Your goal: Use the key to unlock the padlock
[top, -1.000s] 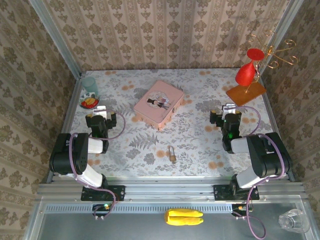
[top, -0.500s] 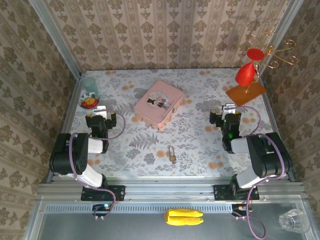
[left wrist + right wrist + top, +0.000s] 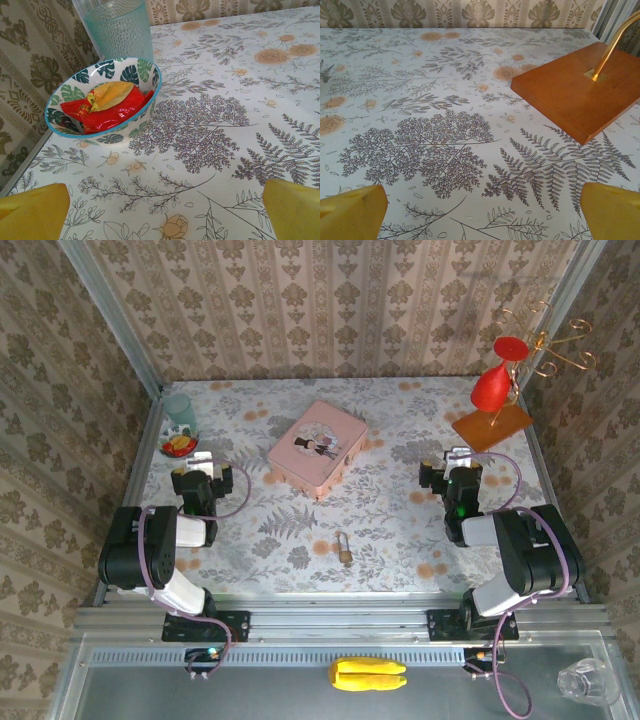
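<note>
Red, yellow wrappers [image 3: 107, 106] in leaf-print bowl [image 3: 131, 74]

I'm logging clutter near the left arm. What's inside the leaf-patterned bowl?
The bowl holds a red wrapper with a yellow wrapped piece on top. Whatever lies under them is covered.

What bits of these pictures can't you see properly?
The key: in the top view, the padlock is too small to tell whether a key sits in it or beside it.
The cup: in the left wrist view, the top edge cuts off its rim.
The stand: in the right wrist view, the picture's edge cuts off its gold rod above the wooden base.
</note>
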